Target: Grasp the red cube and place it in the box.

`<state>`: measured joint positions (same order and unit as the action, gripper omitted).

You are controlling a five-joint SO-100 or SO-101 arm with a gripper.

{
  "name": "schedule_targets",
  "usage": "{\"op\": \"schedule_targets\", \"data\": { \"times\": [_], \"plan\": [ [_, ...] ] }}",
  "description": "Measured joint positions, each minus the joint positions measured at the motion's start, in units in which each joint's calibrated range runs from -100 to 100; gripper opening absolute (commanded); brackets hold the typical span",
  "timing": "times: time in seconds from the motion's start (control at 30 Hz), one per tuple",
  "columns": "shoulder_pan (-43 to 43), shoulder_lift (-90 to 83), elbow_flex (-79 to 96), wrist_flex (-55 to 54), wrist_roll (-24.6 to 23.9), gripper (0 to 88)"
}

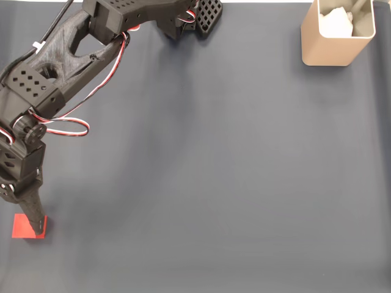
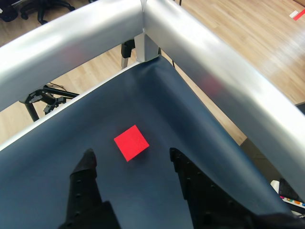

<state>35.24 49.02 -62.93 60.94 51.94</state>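
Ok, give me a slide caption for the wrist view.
Open gripper poised over the red cube near the table's railed corner.

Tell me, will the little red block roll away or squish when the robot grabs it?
Probably neither. The red cube has flat faces and sharp corners, so it should sit still rather than roll. It looks solid and matte, so likely stiff and not slippery. Being small, it might scoot if one of the open fingers bumps it first.

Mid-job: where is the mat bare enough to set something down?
Bare: the wide dark mat between the arm and the box, down to the near edge. Crowded: the fixed view's lower left, where the open tool straddles the red cube.
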Motion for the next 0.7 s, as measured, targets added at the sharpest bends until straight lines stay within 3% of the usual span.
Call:
{"op": "schedule_targets", "data": {
  "times": [0.7],
  "plan": [
    [-0.1, 2.7, 1.4, -4.3, 0.0, 41.4]
  ]
}}
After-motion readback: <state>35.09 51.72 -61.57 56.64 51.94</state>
